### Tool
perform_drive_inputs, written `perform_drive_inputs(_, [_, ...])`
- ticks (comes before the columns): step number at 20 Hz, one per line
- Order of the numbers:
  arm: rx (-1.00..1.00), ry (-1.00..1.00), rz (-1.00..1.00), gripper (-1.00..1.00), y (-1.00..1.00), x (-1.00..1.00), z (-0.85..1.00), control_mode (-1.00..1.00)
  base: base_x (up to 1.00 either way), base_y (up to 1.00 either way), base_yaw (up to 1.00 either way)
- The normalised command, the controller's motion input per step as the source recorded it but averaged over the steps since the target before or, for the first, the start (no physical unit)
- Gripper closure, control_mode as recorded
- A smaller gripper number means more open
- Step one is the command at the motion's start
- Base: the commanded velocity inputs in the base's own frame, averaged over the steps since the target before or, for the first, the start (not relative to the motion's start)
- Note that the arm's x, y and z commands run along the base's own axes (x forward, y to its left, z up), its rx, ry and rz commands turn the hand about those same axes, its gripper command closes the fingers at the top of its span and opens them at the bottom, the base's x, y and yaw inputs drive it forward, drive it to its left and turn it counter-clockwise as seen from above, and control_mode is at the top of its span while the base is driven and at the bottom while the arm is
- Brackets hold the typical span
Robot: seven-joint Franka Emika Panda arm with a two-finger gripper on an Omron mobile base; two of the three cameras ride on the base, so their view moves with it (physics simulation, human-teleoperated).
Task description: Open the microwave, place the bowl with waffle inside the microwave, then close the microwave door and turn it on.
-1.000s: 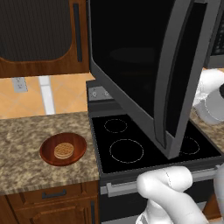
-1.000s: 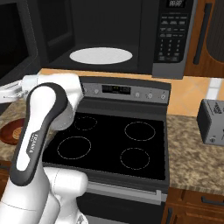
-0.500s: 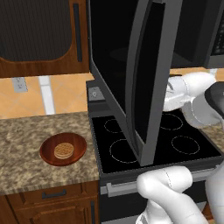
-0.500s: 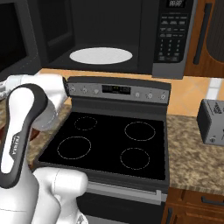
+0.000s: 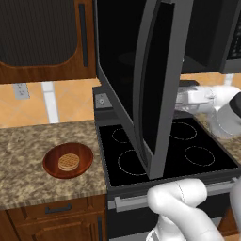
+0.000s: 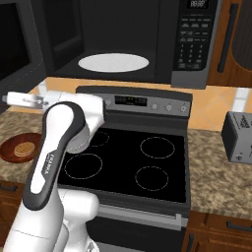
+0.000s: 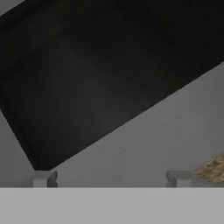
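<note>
Right, door (image 5: 157, 84) swung wide, gripper (image 7: 111, 179) spread open and empty; bowl (image 5: 68, 160) waits at nine o'clock, waffle still in it.

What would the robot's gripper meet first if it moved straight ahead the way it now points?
Most likely the inner face of the open black glass microwave door, which lies right ahead of the open gripper in the hand view. How near it is cannot be told, but nothing else appears to lie between them.
</note>
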Motion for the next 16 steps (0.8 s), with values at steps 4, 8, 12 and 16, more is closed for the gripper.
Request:
perform_drive_inputs(4, [-0.14,0.32,-0.2,-1.0,-0.46,0.81,-0.62,-1.0,0.0,0.0,0.0])
perform_drive_inputs(8, [-0.13,0.37,-0.16,-1.0,-0.26,0.98,-0.91,-1.0,0.0,0.0,0.0])
perform_drive_inputs(12, [-0.2,0.27,-0.14,-1.0,-0.01,0.87,-1.0,-1.0,0.0,0.0,0.0])
perform_drive_inputs(16, [-0.28,0.26,-0.07,-1.0,0.18,0.61,-0.9,-1.0,0.0,0.0,0.0])
